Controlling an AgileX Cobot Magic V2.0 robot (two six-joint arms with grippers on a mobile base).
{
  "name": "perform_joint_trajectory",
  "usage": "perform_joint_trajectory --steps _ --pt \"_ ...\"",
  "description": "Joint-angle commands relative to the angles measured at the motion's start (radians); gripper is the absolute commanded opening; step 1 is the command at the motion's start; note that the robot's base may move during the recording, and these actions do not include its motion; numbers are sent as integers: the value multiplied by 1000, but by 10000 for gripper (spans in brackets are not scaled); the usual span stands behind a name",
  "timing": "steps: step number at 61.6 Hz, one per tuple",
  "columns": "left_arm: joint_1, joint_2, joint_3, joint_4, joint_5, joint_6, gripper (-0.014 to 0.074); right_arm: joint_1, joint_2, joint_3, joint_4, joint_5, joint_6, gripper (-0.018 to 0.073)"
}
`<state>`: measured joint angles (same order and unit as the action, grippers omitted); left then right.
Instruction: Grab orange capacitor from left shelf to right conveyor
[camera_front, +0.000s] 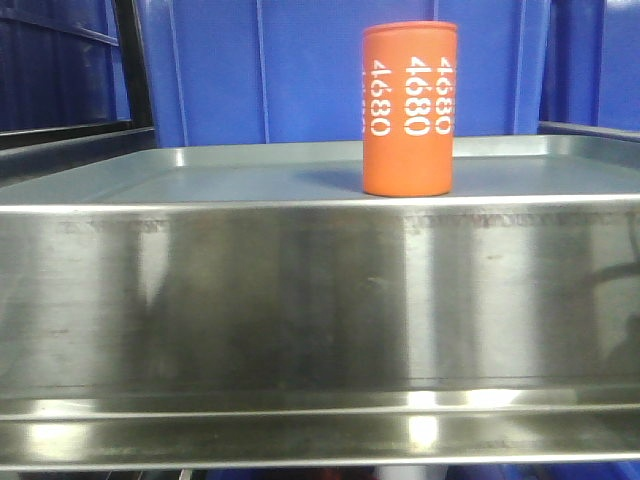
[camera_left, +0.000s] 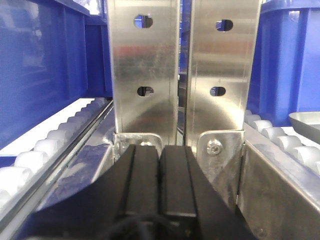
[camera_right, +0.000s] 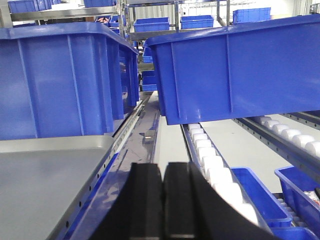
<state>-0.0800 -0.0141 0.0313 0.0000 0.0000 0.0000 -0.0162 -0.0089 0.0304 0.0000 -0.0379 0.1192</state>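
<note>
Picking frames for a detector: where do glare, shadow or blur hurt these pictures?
Front view: the small orange cylindrical capacitor is sharp, print legible, its shadow on the brushed stainless-steel shelf, whose front face shows glare streaks. Left wrist view: the shiny metal uprights glare behind the black left gripper. Right wrist view: the black right gripper is blurred, the blue plastic bins sharper.

blue bins (camera_right: 60, 80) on roller racks (camera_right: 210, 162)

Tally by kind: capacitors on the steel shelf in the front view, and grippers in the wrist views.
orange capacitor: 1
grippers: 2, the left gripper and the right gripper
Total: 3
</note>
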Motion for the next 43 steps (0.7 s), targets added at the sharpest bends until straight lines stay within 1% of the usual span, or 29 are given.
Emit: perform_joint_trajectory --steps 1,17,20,26,28,33,35,38,43 --pt "-6 6 -6 -5 -83 0 -105 -6 -21 3 -7 -94 -6 54" --pt "-6 6 -6 -5 -83 0 -105 -6 -21 3 0 -100 -6 54" --pt "-6 6 -6 -5 -83 0 -105 -6 -21 3 0 -121 -6 54" --pt "-6 6 -6 -5 -83 0 -105 -3 -21 3 0 -220 -1 54" --pt "-6 6 -6 -5 -83 0 -105 -3 -21 3 0 -291 21 54" --pt "-6 6 -6 -5 -83 0 -105 -3 -21 2 0 -384 55 54" --pt "-6 6 -6 -5 -83 0 -105 -3 -21 -5 0 -410 83 54" --pt "-6 6 -6 -5 -83 0 -105 -1 -21 -21 0 -410 129 54" --pt "-6 6 -6 -5 -83 0 -105 0 -20 -75 -47 -370 181 54"
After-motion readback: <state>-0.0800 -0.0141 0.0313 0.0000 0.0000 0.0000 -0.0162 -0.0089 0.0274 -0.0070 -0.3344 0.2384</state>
